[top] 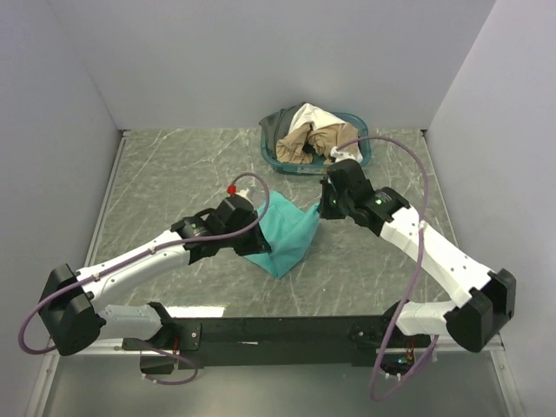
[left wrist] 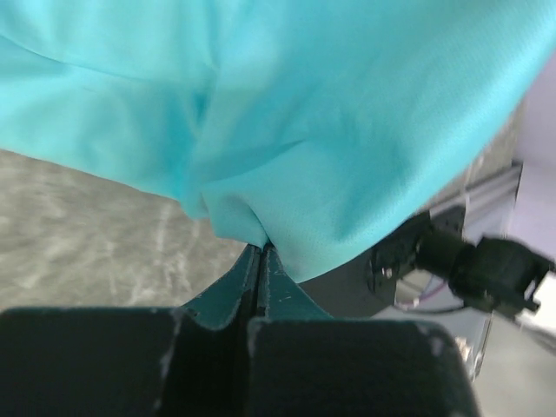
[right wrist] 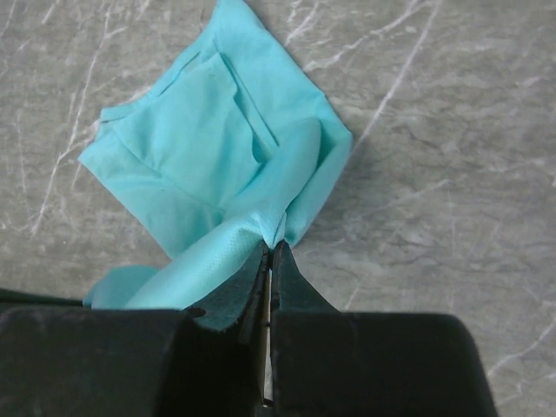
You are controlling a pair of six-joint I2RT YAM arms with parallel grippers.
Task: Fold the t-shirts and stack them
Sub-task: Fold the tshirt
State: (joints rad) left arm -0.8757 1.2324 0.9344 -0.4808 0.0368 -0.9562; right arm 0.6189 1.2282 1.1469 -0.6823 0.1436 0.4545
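The teal-green t-shirt [top: 291,234] hangs between my two grippers over the middle of the table, its lower part resting on the marble top. My left gripper [top: 258,246] is shut on a pinch of its cloth [left wrist: 287,165] at its left edge. My right gripper [top: 323,207] is shut on a fold of the same shirt [right wrist: 208,165] at its upper right corner and holds it lifted. The cream-white, tan-beige and dark grey t-shirts [top: 308,135] lie crumpled in the basket at the back.
The oval teal-blue basket [top: 271,158] stands at the back of the table, right of centre, close behind my right gripper. White walls close the table on three sides. The black mounting rail [top: 278,332] runs along the near edge.
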